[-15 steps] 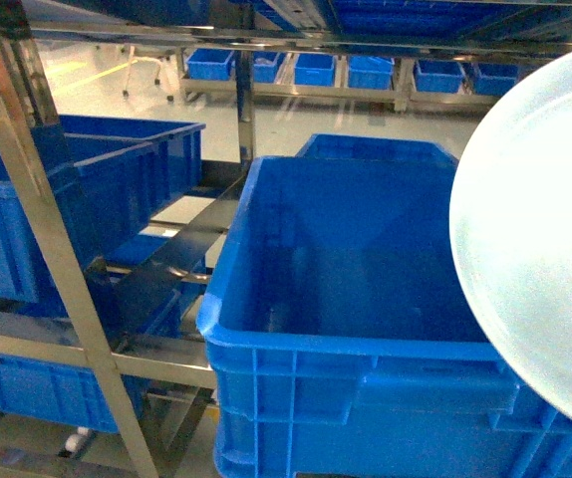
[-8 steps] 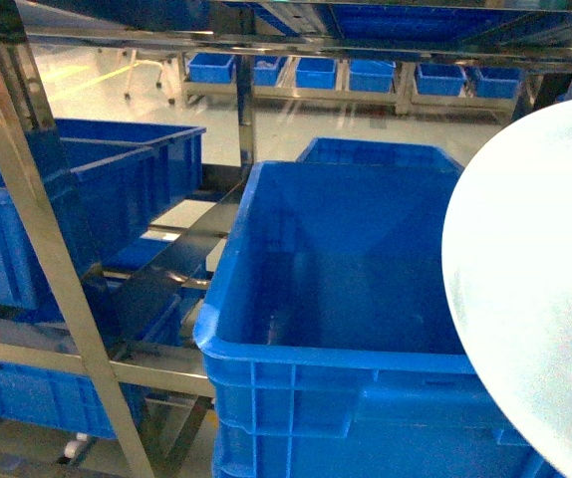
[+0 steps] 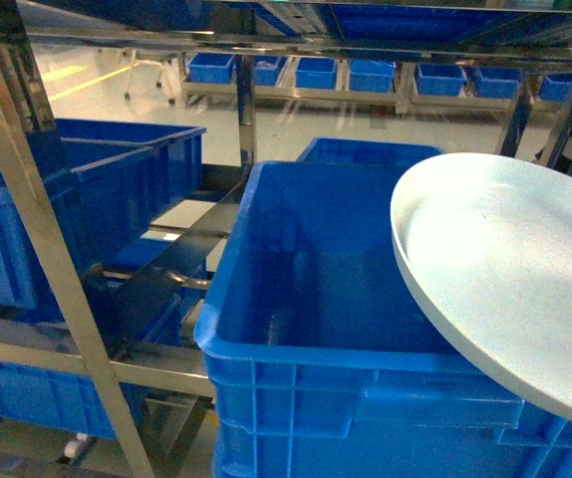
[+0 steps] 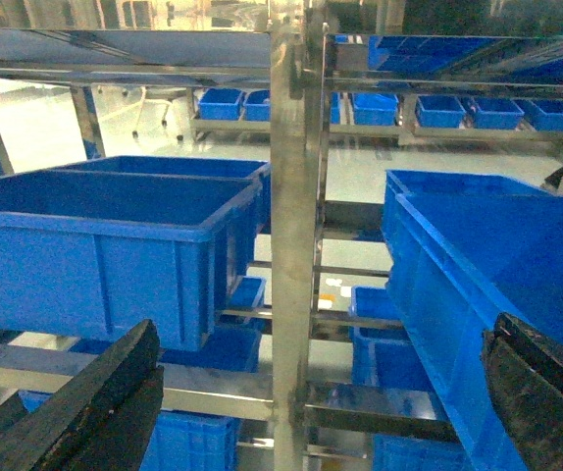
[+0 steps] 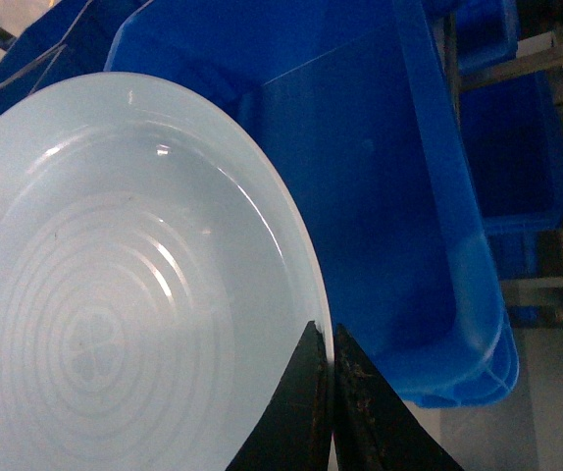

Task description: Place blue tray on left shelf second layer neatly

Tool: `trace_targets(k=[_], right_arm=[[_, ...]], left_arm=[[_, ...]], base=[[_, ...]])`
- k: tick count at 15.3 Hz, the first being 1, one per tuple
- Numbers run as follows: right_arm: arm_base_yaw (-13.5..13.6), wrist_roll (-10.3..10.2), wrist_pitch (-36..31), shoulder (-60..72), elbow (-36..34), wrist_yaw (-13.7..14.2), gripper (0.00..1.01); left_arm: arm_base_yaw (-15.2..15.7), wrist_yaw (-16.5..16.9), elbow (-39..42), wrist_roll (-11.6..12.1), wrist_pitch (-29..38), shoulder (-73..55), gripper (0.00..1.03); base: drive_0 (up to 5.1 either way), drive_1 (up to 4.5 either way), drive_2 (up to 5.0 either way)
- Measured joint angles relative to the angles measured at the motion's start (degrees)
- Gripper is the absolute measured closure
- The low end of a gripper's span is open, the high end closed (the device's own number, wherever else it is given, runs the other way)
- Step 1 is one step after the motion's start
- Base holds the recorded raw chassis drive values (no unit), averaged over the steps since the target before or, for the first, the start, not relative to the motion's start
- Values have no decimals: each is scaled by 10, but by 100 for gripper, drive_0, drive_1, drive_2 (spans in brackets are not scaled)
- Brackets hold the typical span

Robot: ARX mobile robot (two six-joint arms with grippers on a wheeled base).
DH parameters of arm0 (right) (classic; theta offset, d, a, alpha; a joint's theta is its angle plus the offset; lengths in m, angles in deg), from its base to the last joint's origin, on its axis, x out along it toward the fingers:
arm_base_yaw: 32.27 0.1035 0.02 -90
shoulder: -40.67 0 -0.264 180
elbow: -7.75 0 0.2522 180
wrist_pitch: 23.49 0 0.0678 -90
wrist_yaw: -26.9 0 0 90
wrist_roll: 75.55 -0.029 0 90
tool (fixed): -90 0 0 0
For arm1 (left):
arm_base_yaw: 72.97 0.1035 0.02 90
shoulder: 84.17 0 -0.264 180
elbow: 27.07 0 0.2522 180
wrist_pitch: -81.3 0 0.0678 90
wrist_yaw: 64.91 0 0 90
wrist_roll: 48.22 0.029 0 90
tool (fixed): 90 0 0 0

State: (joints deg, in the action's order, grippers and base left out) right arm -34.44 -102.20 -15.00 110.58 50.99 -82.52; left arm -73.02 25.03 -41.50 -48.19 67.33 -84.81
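The blue tray, a pale round dish, hangs tilted above the right part of a deep dark-blue crate, its hollow side up. In the right wrist view the tray fills the left half, and my right gripper is shut on its rim, one finger on each face. That gripper itself is outside the head view. The left shelf is a shiny steel rack with slanting posts; its upright post stands straight ahead of my left gripper, which is open with nothing between its fingers.
Dark-blue crates sit on the left shelf's tier, with more on the tier below. A steel rail crosses overhead. A row of small blue bins stands far back across the floor. Another crate is at my left gripper's right.
The tray has swung from nearly facing the camera to a flatter tilt, hollow side up, and shifted left over the crate.
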Motion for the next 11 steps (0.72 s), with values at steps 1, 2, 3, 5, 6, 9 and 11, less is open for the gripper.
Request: trace_targets(k=[1, 2, 3, 5, 6, 9, 11], right_arm=[[0, -5, -14, 30, 15, 7, 99], [3, -11, -39, 54, 23, 21, 99], [9, -28, -68, 79, 28, 26, 99], [31, -38, -103, 121, 40, 56, 99], [42, -41, -138, 135, 40, 68, 99], [60, -99, -256, 160, 21, 150, 57], [136, -112, -191, -24, -81, 151, 2]], left_arm=[[0, 0, 0, 0, 0, 0, 5], [0, 0, 0, 0, 0, 0, 5], [0, 0, 0, 0, 0, 0, 5], [0, 0, 0, 0, 0, 0, 5], [0, 0, 0, 0, 0, 0, 5], [0, 0, 0, 0, 0, 0, 5], [0, 0, 0, 0, 0, 0, 5]], base=[[0, 0, 0], [0, 0, 0], [0, 0, 0], [0, 0, 0], [0, 0, 0], [0, 0, 0], [0, 0, 0]])
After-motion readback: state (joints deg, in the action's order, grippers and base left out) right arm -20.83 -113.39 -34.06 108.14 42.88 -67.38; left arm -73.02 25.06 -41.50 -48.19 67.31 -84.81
